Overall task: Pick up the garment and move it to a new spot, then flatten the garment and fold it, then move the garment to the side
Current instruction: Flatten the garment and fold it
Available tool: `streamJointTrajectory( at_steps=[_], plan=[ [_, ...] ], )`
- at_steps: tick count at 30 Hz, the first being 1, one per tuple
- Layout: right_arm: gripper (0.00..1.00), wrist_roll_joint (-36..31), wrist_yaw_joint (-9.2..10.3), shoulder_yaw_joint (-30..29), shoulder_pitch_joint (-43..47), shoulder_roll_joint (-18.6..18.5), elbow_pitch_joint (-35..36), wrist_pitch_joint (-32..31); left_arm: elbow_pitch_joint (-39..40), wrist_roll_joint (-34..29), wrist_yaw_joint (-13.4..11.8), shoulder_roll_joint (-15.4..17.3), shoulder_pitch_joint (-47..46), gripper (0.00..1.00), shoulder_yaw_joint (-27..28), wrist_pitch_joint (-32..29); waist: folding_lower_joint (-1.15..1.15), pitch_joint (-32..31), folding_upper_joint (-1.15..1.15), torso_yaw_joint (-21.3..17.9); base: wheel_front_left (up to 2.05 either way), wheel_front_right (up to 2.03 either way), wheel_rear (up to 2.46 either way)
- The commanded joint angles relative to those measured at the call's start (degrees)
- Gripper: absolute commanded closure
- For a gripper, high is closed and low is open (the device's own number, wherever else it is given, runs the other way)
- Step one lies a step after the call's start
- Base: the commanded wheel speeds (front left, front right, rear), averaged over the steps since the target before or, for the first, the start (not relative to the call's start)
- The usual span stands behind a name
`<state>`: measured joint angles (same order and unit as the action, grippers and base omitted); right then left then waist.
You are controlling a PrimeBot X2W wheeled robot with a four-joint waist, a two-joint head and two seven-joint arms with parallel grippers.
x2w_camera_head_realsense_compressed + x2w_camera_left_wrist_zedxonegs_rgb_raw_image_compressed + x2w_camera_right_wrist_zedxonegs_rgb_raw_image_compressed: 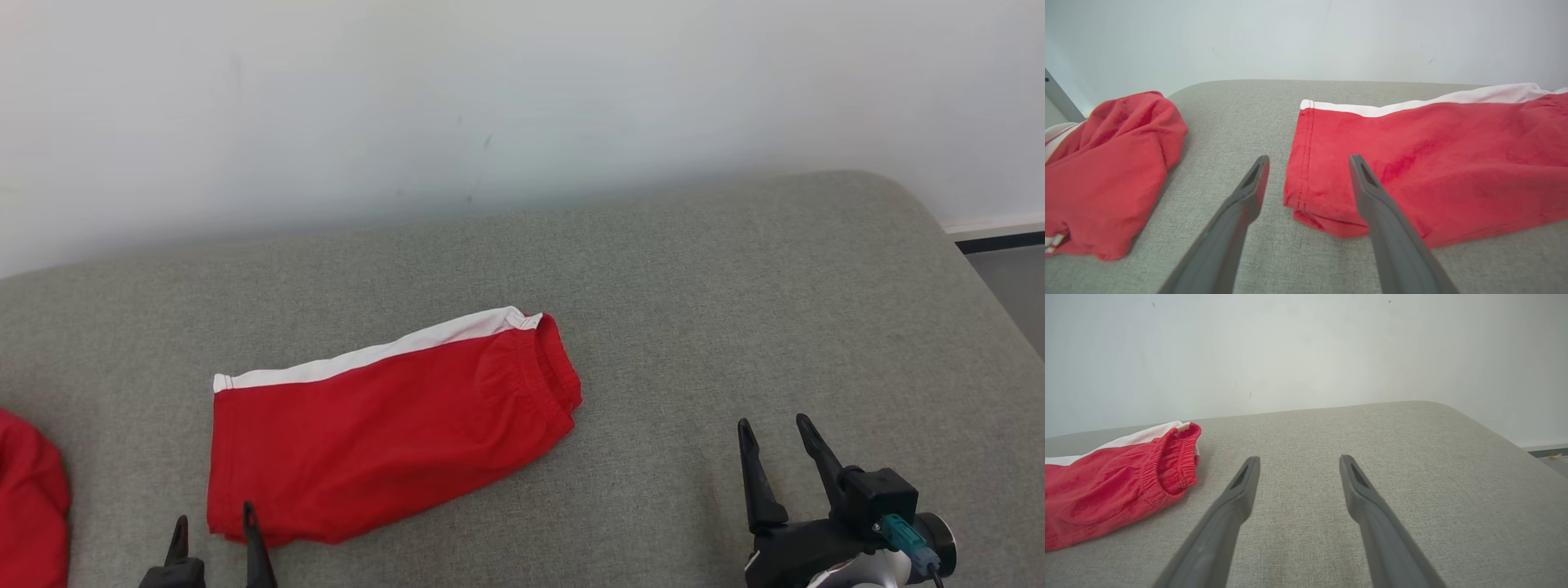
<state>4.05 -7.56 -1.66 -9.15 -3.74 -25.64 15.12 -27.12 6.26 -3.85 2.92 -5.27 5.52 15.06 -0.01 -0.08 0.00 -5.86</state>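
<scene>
The garment (384, 433) is a pair of red shorts with a white side stripe, lying folded on the grey cushion (694, 310). Its elastic waistband points right and its hem left. My left gripper (214, 527) stands open at the hem's near corner, holding nothing. In the left wrist view the garment (1433, 159) lies ahead and right, and my left gripper (1309, 162) straddles the hem corner with its fingers apart. My right gripper (774, 430) is open over bare cushion, well right of the waistband. The right wrist view has the garment (1118, 482) at the left of my right gripper (1299, 460).
A second red garment (28, 506) lies crumpled at the far left, also seen as a red heap (1106, 171) in the left wrist view. A pale wall (490, 98) backs the cushion. The cushion's right edge drops to a floor (1012, 278).
</scene>
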Motion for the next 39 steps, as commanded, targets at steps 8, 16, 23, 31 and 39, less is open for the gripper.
streamJointTrajectory(
  at_steps=[8, 16, 23, 31, 39],
  plan=[
    [0.00, 1.1, 0.16, 2.1, 1.1, 0.7, 0.6, 0.0, 6.1, -2.4, -0.3, 0.0, 4.6, 0.00, 0.0, 0.2, 0.01, -0.1, 0.00, 0.2, 0.00, 0.00, 0.00],
    [0.00, 0.6, 0.16, 4.8, 2.1, 0.8, 1.5, 0.0, 9.5, -3.6, -0.1, 0.0, 8.3, 0.00, -1.1, 0.2, 0.01, -0.1, 0.00, 0.8, 0.00, 0.00, 0.00],
    [0.00, 1.4, 0.16, 5.6, 3.2, 0.9, 1.2, 0.0, 9.1, -4.6, 0.7, 0.0, 9.2, 0.00, -1.4, 0.2, 0.01, -0.7, 0.00, 1.5, 0.00, 0.00, 0.00],
    [0.00, 1.9, 0.16, 6.3, 3.2, 0.9, 0.6, 0.0, 8.6, -4.7, 1.2, 0.0, 9.2, 0.00, -1.5, 0.2, 0.01, -0.8, 0.00, 1.7, 0.00, 0.00, 0.00],
    [0.00, 3.1, 0.16, 7.7, 1.4, 0.9, -0.4, 0.0, 8.2, -3.4, 1.7, -0.1, 7.8, 0.00, -2.8, 0.2, 0.01, 1.6, 0.00, 3.1, 0.00, 0.00, 0.00]
  ],
)
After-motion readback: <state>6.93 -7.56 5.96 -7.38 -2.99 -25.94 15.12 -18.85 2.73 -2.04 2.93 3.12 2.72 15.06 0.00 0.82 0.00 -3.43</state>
